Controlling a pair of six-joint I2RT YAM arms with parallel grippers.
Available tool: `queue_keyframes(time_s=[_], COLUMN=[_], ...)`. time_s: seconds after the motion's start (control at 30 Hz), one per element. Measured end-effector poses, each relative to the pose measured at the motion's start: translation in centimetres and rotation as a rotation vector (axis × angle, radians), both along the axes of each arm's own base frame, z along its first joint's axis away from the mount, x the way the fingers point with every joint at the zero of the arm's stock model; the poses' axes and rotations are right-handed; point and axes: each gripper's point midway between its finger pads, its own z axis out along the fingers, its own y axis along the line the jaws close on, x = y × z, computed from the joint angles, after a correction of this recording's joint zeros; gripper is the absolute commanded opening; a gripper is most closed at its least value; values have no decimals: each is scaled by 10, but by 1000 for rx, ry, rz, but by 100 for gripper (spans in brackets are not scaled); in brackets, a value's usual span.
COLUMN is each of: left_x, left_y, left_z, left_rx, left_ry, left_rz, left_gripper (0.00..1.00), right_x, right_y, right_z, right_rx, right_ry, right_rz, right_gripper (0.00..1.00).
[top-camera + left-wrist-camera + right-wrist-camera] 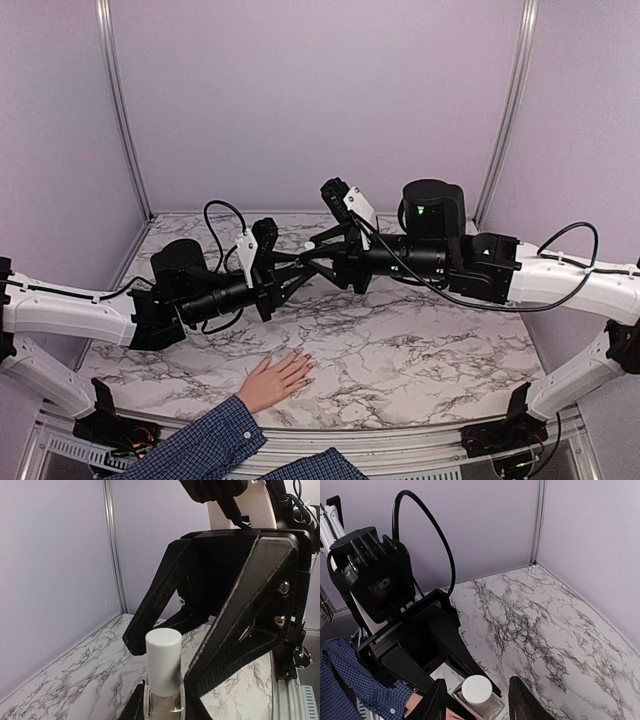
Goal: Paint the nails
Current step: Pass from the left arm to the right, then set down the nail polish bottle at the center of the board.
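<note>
Nails (pixel 303 367) lie at the near edge of the marble bench (pixel 430 345), on a hand (pixel 275 382) laid flat, palm down, fingers pointing right and away, with a blue plaid sleeve (pixel 205 442) behind it. From above they are too small to tell apart. They are thin, living and attached, so they are nothing to grip. I judge they want only a light stroke from a soft brush, with the hand left lying as it is.

Above and beyond the hand, well off the bench, the two arms meet in the air. The left pincer (pixel 292 272) is clamped on the square glass body of a small bottle (pixel 162 702) and holds it upright. The glass looks light, smooth and breakable, so its flat sides are the place to hold. The right pincer (pixel 479 684) comes in from the side around the white cap (pixel 163 655), its jaws apart on either side with a gap showing to each. The round cap is the part to pinch and turn, probably with the brush under it.

Farther off is bare marble up to the lilac back wall (pixel 320 100).
</note>
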Motion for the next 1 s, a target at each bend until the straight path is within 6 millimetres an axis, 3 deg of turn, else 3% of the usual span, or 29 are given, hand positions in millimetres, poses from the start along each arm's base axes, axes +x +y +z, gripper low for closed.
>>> queue_keyframes(time_s=[0.4,0.53,0.6,0.7,0.8,1.0], left_x=[-2,-2,-2,-1,-1,-2], left_y=[-1,-1,-1,-1,0,4], left_z=[0,0,0,0,1,-4], left_rx=[-1,-2,-2,-4,-12,-14], left_ry=[2,3,3,5,13,36], left_rz=[-10,-11,-11,-11,-11,-12], left_gripper=[0,0,10,35,52,89], right_x=[0,0,0,2,4,23], right_y=[1,1,1,0,-2,-23], right_z=[-4,-3,-3,-3,-3,-1], right_rx=[-16,-16,-16,-17,-15,4], right_ry=[2,0,-1,-3,-7,-29], right_rz=[9,8,5,-4,-21,-108], right_gripper=[4,0,0,0,0,0])
